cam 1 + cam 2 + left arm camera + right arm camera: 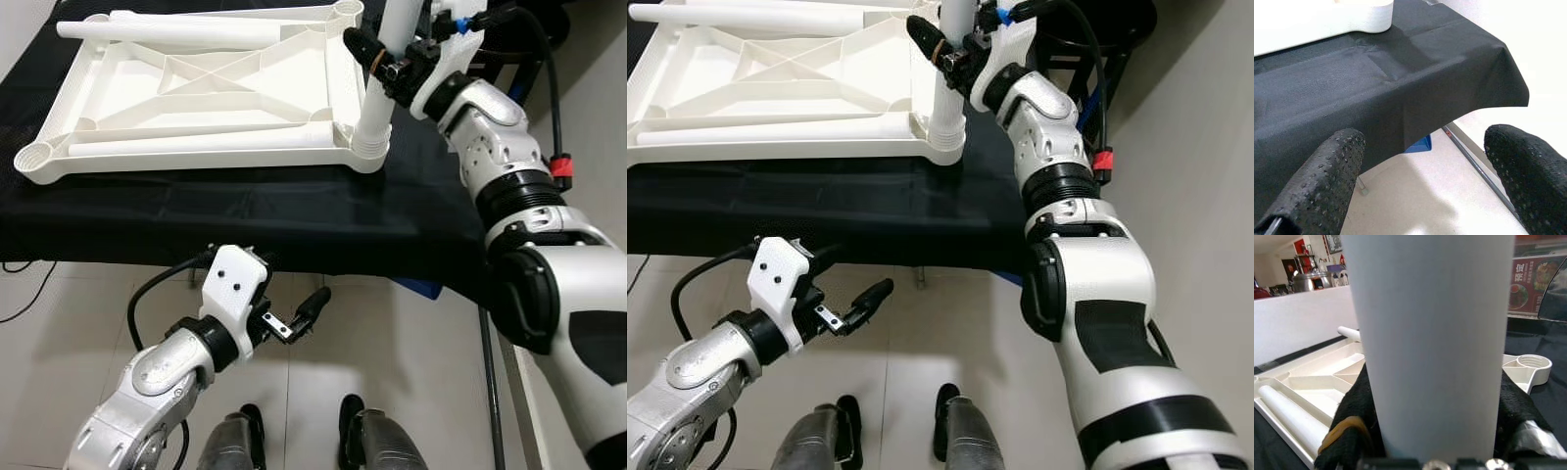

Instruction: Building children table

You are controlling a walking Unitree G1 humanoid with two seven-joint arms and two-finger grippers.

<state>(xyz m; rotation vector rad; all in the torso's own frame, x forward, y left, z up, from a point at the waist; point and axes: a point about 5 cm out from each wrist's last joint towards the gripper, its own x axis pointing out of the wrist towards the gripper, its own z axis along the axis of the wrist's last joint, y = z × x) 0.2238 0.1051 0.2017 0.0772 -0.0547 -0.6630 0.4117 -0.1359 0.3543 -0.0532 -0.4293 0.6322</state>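
Left eye view, reading left to right. Left end effector (294,315) hangs over the tiled floor (59,333), just off the near edge of the black-draped tabletop (245,211); its fingers stand apart with nothing between them, idle.

White plastic children's table top (196,88) lies upside down on the tabletop, toward the far side. Ribbed underside faces up: diagonal bracing in the middle, a round ringed socket at each visible corner. Near-left corner socket (37,159) is unfilled. Two loose white table legs lie flat on the frame, long axes running left to right: one along its far side (186,31), one along its near side (186,139).

At the frame's near-right corner a third leg (377,93) stands upright, foot set in the corner socket (367,147). Long axis close to vertical. Right end effector (387,54) is clamped on this leg partway up its shaft; the right wrist view has the smooth white tube (1432,347) between the black pads (1359,406).

Relation that matters: leg sits directly over the socket, axis in line with it, so the coming move is likely a push or twist along that vertical axis. Right arm is far nearer. Whether the leg is fully seated cannot be told.

Legs look smooth, matte, slightly tapered. Some slip risk in the grip.
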